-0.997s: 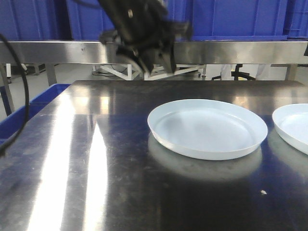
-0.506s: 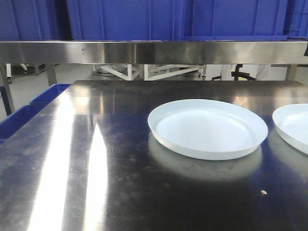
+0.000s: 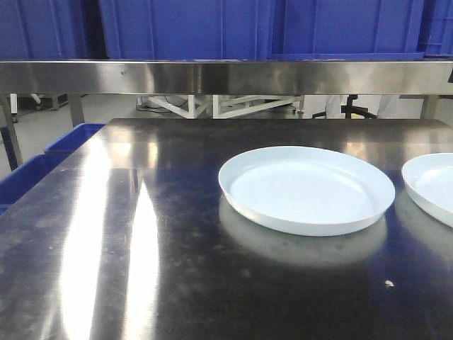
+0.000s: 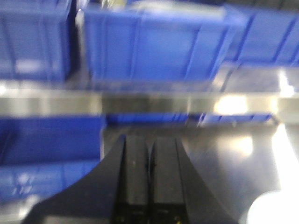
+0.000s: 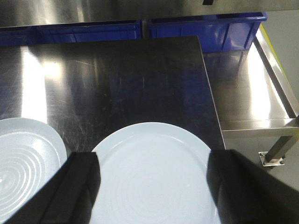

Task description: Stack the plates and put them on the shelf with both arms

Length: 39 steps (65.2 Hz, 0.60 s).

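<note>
Two pale blue-white plates lie flat and apart on the steel table. In the front view one plate (image 3: pixel 306 190) is right of centre and the other plate (image 3: pixel 432 185) is cut off by the right edge. My right gripper (image 5: pixel 152 158) is open wide, hovering over the right plate (image 5: pixel 154 172), one black finger (image 5: pixel 79 186) at each side of it. The other plate (image 5: pixel 23 163) lies to its left. My left gripper (image 4: pixel 150 177) is shut and empty, raised and facing the shelf. A blurred white patch (image 4: pixel 273 210), perhaps a plate, shows at its lower right. Neither gripper shows in the front view.
A steel shelf rail (image 3: pixel 226 76) runs across the back with blue crates (image 3: pixel 184 28) on it. More blue crates (image 3: pixel 42 163) stand at the table's left. A lower steel side shelf (image 5: pixel 252 88) adjoins the table's right edge.
Earlier my left arm hung at the top centre of the front view. It has since moved up out of that view. The plates have not moved.
</note>
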{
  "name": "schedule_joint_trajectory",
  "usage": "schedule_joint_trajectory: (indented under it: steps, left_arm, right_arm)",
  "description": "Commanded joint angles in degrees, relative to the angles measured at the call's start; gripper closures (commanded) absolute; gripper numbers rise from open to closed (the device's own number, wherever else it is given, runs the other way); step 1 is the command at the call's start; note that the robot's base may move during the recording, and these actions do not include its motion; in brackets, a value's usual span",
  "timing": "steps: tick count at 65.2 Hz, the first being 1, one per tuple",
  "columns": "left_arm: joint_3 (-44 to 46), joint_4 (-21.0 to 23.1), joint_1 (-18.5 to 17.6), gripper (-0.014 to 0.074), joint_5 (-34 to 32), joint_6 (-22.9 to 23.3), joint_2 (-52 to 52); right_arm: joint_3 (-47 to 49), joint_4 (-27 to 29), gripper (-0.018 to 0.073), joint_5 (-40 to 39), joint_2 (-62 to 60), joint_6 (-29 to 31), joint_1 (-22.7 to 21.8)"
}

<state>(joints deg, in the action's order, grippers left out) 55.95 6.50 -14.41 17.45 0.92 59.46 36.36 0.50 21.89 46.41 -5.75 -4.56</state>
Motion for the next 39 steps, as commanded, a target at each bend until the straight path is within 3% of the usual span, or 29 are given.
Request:
schedule_joint_trajectory:
  steps: [1,29,39]
  left_arm:
    - [-4.1,0.1,1.1,0.051,-7.6,0.4,-3.6]
    - [-29.7,-1.0,1.9,0.051,-17.4,0.4,-16.0]
    - [-34.3,-1.0,1.9,0.051,-18.3,0.4,-18.5]
  right_arm:
    - [2.1,-0.5,-0.0022,-4.7,-0.2,0.2,0.1]
    - [2.1,-0.5,-0.0022,-4.7,-0.2,0.2,0.1]
    - [2.1,-0.5,-0.0022,-4.7,-0.2,0.2,0.1]
